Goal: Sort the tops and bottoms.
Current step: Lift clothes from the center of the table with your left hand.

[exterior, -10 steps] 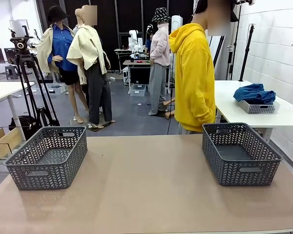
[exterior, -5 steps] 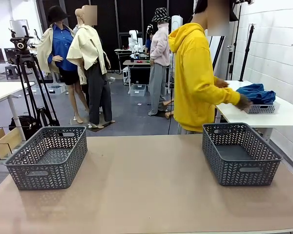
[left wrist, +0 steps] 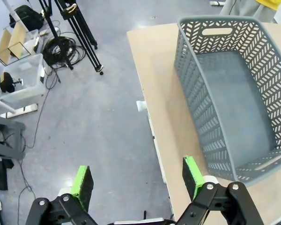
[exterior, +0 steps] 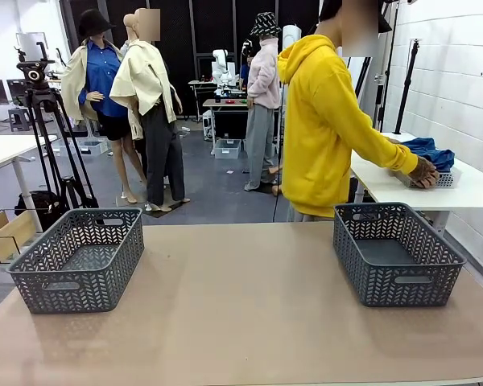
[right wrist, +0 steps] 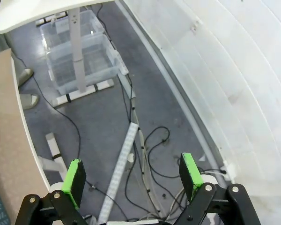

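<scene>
Two grey woven baskets stand on the tan table (exterior: 241,305), one at the left (exterior: 78,259) and one at the right (exterior: 396,252), both with nothing in them. The left one (left wrist: 234,93) also lies ahead of my left gripper (left wrist: 138,180), which hangs open beyond the table's edge, above the floor. My right gripper (right wrist: 131,176) is open too, over floor and cables beside the table edge (right wrist: 4,140). The green shorts and the dark navy garment are out of view. A person in a yellow hoodie (exterior: 322,129) leans to a side table, with a hand (exterior: 423,173) on a small basket of blue cloth (exterior: 425,149).
A white side table (exterior: 435,189) stands at the back right. A camera tripod (exterior: 44,137) is on the floor at the left, its legs (left wrist: 79,33) near the table corner. Clear plastic bins (right wrist: 82,61) sit under the white table.
The person has turned from the table to the side table and stretched an arm out to the small basket with the blue cloth. The baskets have not moved.
</scene>
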Controlling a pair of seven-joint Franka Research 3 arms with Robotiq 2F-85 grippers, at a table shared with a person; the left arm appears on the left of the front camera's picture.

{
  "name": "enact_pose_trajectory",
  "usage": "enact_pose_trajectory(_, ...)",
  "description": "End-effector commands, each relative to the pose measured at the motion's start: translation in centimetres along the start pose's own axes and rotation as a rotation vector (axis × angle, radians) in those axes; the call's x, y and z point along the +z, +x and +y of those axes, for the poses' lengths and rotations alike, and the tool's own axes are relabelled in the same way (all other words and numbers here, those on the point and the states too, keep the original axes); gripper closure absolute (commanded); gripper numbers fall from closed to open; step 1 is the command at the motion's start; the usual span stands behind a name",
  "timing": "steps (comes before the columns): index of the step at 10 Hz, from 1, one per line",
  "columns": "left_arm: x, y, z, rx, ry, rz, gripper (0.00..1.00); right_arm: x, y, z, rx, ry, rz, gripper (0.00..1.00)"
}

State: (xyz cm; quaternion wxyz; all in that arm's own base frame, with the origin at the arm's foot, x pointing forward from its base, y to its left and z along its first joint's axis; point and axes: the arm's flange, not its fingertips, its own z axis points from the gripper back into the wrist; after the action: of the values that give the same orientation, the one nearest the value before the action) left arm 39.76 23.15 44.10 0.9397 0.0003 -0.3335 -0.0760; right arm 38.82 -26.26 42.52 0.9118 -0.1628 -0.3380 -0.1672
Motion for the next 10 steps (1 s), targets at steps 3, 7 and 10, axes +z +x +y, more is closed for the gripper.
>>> enact_pose_trajectory(3, -0.22, -0.20, 0.05, -0.002, -0.003, 0.001, 0.00, -0.04, -0.12, -0.18, 0.010, 0.000, 0.009, 0.00)
enact_pose_trajectory(7, -0.22, -0.20, 0.05, -0.002, -0.003, 0.001, 0.00, -0.04, -0.12, -0.18, 0.010, 0.000, 0.009, 0.00)
enact_pose_trajectory(10, -0.22, -0.20, 0.05, -0.002, -0.003, 0.001, 0.00, -0.04, -0.12, -0.18, 0.010, 0.000, 0.009, 0.00)
